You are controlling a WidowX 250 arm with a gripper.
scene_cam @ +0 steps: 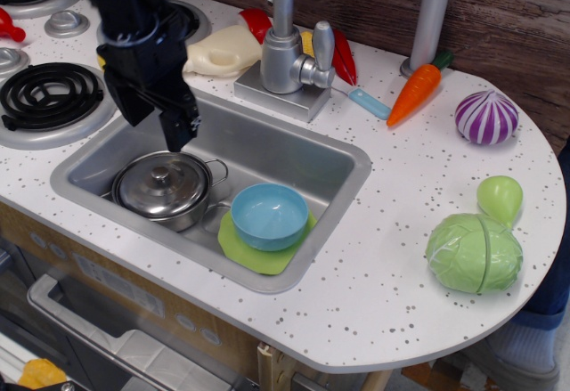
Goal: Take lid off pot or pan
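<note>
- Jaws spread, empty; gripper (157, 118) hovers just above the sink (294, 146), at 12 o'clock of the lid (160, 183).
- Lid sits closed on the pot (169, 197), sink's left end.
- Step judged: approach. Next: centre over knob, descend, pinch.

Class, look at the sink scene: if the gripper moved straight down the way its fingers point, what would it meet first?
Most likely the lid sitting on the pot in the sink. The open gripper hangs just above its back edge, though depth is hard to judge from one view.
</note>
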